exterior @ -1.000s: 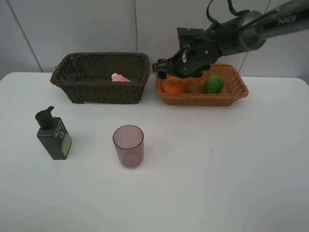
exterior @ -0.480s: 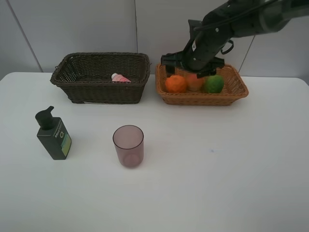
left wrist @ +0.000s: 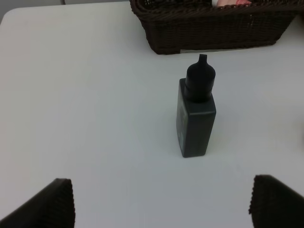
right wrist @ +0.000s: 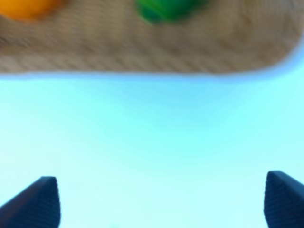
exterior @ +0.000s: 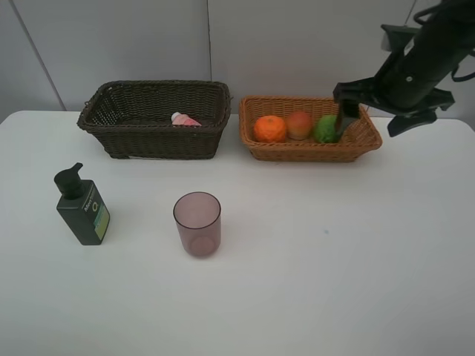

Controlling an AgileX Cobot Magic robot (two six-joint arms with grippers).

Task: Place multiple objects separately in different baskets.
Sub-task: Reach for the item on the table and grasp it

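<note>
While nothing is held | left fingers [left wrist: 45, 204] spread wide, empty | right fingers [right wrist: 38, 204] spread, empty

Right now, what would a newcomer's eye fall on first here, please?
First, the tangerine, peach and green fruit lined up in the tan basket at the back right, with the open right end effector near its right end. Then the dark pump bottle and mauve cup, standing apart on the left half of the white table.

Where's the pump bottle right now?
In the high view, the pump bottle stands upright at left, left of the mauve cup, in front of the dark basket.
</note>
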